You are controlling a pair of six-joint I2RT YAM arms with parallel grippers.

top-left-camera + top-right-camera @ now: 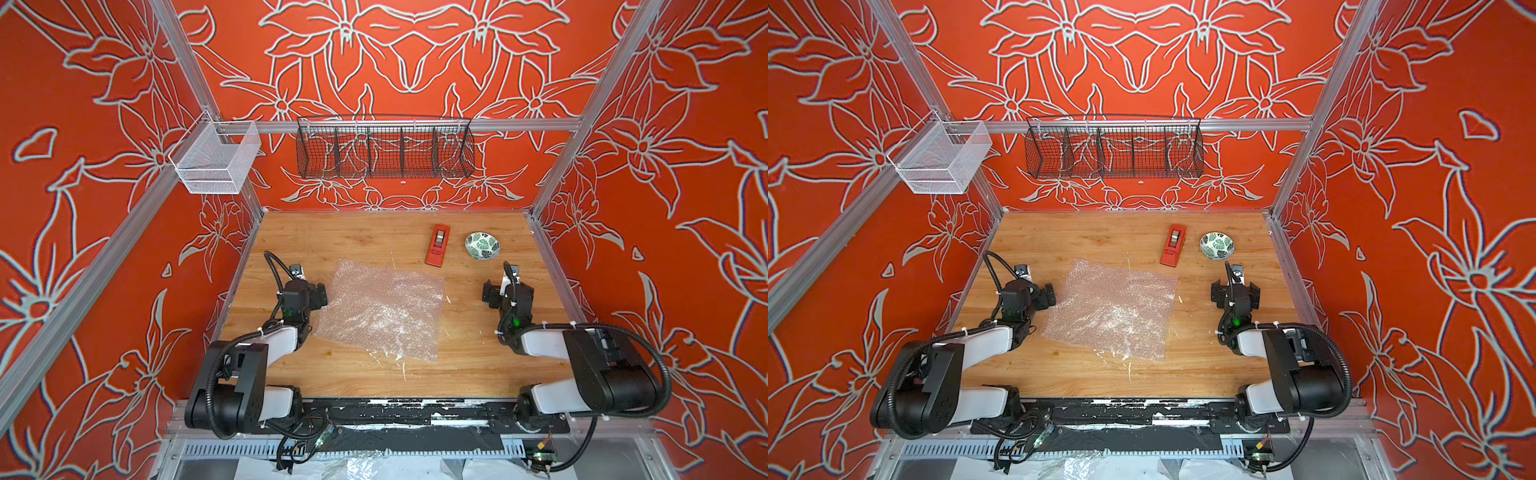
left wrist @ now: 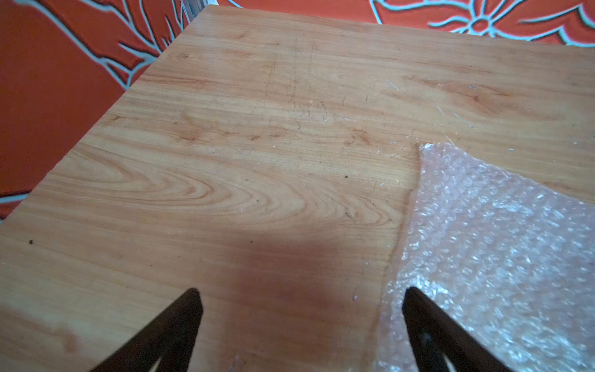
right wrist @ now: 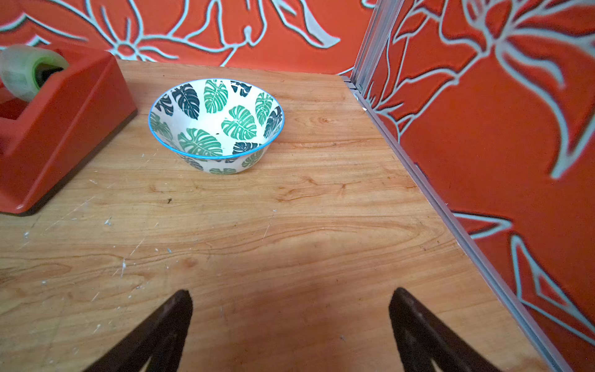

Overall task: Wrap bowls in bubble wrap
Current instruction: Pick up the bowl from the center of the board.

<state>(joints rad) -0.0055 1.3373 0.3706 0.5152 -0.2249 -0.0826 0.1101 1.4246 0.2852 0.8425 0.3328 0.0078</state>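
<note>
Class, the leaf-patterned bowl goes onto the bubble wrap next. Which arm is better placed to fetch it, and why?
Probably the right. The right gripper is open and faces the bowl across bare table. The left gripper, also open, sits beyond the bubble wrap, farther off.

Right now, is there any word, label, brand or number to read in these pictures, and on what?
None readable. The tape dispenser, bowl and bubble wrap show no lettering; the bowl bears only leaf prints, the walls only flower outlines.
</note>
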